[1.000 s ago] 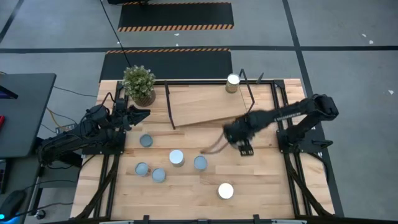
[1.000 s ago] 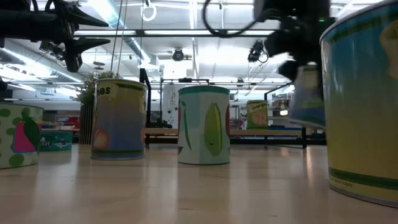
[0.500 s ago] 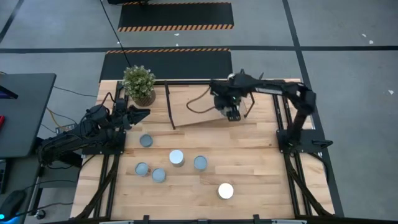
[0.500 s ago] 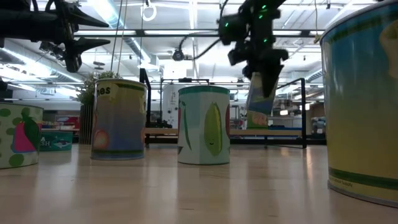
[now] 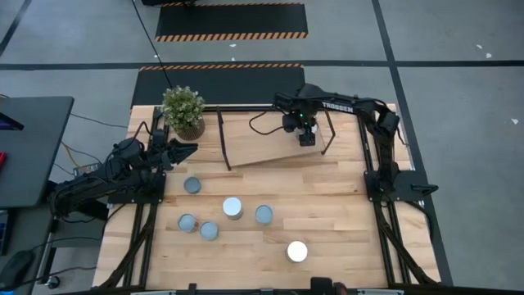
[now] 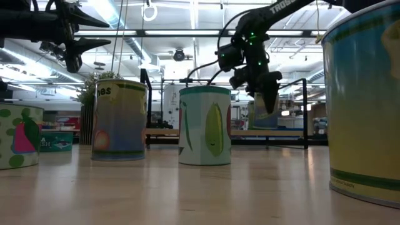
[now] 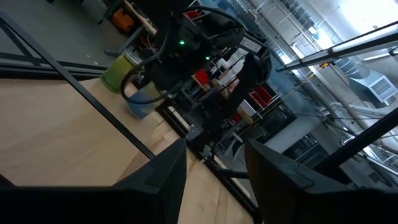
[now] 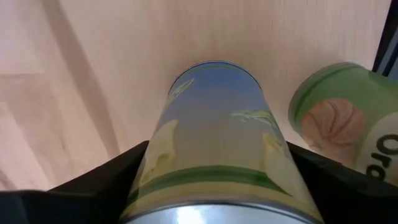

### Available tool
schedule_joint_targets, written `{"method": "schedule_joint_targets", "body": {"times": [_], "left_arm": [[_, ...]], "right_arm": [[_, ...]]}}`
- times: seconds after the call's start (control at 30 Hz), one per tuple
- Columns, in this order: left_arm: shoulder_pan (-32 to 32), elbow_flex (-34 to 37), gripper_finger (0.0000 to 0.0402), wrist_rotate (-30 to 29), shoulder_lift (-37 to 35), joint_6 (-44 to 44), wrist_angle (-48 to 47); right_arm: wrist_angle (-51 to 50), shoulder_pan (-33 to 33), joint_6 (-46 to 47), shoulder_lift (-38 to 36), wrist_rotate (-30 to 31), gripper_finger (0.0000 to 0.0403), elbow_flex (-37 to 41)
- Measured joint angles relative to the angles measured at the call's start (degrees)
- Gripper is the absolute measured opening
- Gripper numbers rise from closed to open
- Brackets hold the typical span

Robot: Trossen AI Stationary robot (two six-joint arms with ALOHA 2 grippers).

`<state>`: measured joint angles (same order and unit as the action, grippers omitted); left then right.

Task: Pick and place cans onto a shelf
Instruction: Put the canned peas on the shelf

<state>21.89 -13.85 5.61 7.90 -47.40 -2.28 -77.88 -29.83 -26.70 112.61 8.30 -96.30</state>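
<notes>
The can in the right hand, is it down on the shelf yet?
Cannot tell. The right hand holds the can between its fingers over the shelf, beside a green can.

A grey concrete floor is marked with black-and-orange hazard stripes; ceiling strip lights are lit.

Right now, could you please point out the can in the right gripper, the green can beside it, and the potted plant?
Can in the right gripper [image 8: 214, 140]: right wrist view, on its blue side wall.
Green can [image 8: 336, 127]: right wrist view, on its label.
Potted plant [image 5: 182, 106]: high view, on its leaves.
</notes>
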Motion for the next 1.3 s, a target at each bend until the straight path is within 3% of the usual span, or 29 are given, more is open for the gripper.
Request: {"method": "schedule_joint_targets", "body": {"times": [0.43, 1.0, 1.3], "left_arm": [[0.0, 0.0, 0.0169, 0.0, 0.0, 0.0, 0.0], [0.0, 0.0, 0.0169, 0.0, 0.0, -1.4, 0.0], [0.0, 0.0, 0.0169, 0.0, 0.0, -1.4, 0.0]], "right_arm": [[0.3, 0.8, 0.1, -0.1, 6.7, 0.0398, 0.0], [-3.6, 3.0, 4.1, -2.6, 15.1, 0.0397, 0.1], [-4.1, 7.1, 8.2, -7.7, 14.6, 0.0396, 0.1]]}}
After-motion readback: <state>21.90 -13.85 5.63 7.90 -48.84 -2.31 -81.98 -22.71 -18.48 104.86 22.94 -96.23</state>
